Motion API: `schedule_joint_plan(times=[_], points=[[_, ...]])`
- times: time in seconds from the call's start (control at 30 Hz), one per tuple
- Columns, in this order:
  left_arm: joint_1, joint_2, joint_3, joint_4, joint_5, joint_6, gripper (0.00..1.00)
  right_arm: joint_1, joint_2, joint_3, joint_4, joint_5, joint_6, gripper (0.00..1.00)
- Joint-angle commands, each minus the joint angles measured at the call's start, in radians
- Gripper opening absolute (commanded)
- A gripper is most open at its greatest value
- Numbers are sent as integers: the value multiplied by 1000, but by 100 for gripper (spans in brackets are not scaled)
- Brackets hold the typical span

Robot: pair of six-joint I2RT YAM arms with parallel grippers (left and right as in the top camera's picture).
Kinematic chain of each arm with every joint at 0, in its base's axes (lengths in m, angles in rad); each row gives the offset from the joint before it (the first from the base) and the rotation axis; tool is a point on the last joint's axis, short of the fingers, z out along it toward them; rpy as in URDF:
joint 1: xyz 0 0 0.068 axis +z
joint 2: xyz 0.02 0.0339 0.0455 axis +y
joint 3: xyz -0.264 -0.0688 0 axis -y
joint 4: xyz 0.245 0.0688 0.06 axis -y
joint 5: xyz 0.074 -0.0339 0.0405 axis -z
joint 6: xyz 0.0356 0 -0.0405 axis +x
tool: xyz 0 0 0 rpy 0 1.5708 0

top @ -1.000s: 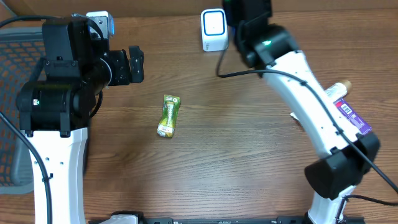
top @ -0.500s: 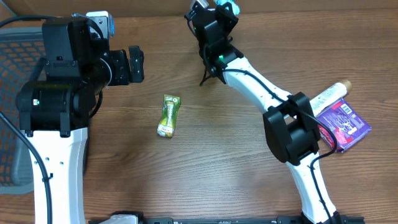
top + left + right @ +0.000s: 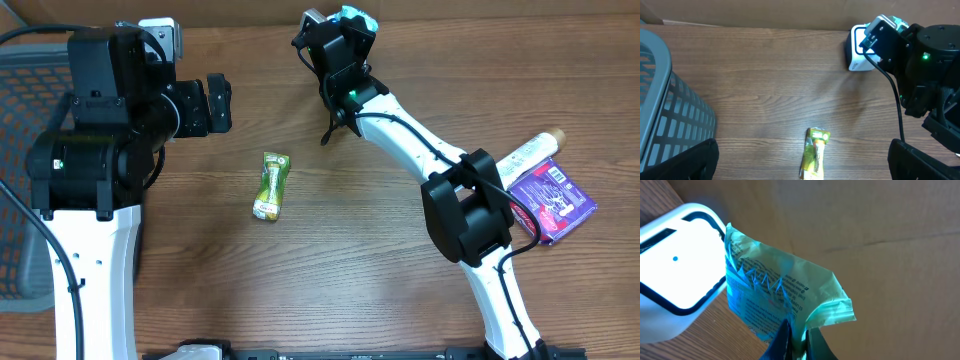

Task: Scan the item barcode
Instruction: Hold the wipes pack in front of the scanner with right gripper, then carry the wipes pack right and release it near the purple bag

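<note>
Swinging across from just to the right over the last second, the right gripper (image 3: 795, 341) now holds a thin, crinkled translucent packet (image 3: 782, 292) up just beside the white box-shaped barcode scanner (image 3: 675, 275), probably so the scanner's light can catch the code. Its fingers are pinched tight on the packet's lower edge. Fine blue-lit print covers the packet but is too small to read. The left gripper (image 3: 214, 103) hangs spread wide, holding nothing.

Packet (image 3: 782, 297) just beside scanner (image 3: 675, 277) — pouch (image 3: 272, 186) mid-table
</note>
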Motion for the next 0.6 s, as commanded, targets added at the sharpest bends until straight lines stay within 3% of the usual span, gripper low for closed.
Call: schedule_joint_plan(times=[0.0, 0.33, 0.47, 0.57], points=[[4, 8, 8, 1, -6, 12, 100, 5, -18, 6, 12, -2, -1, 4], [4, 8, 8, 0, -6, 12, 100, 22, -20, 6, 10, 6, -68, 4], [4, 8, 8, 0, -6, 12, 100, 36, -87, 6, -87, -50, -32, 4], [4, 8, 8, 0, -6, 12, 100, 46, -217, 6, -311, -203, 89, 4]])
